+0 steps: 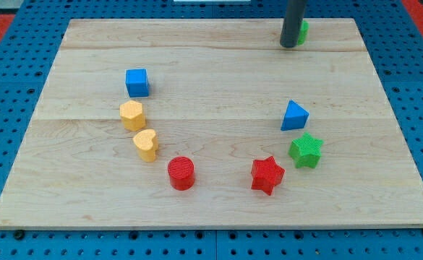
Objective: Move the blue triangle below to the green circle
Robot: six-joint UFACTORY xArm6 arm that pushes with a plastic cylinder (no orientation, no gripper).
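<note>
My tip [289, 45] sits at the board's [211, 65] top edge, touching the green block [302, 30] half-hidden behind it, no claw, nothing held. Blue triangle [293, 116] is well below, just above the green star [306, 150].

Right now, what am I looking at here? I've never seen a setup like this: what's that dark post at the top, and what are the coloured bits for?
The single camera looks down at a wooden board. The dark post is a robot arm's rod; its lower end, my tip, slides along the board and pushes blocks. It holds nothing.

Just behind the tip, partly hidden, is a green block, probably the green circle. The blue triangle sits lower, at the view's right, apart from the tip. Beside it are a green star and a red star. On the view's left: a blue cube, two yellow blocks, a hexagon and a heart, and a red cylinder.
</note>
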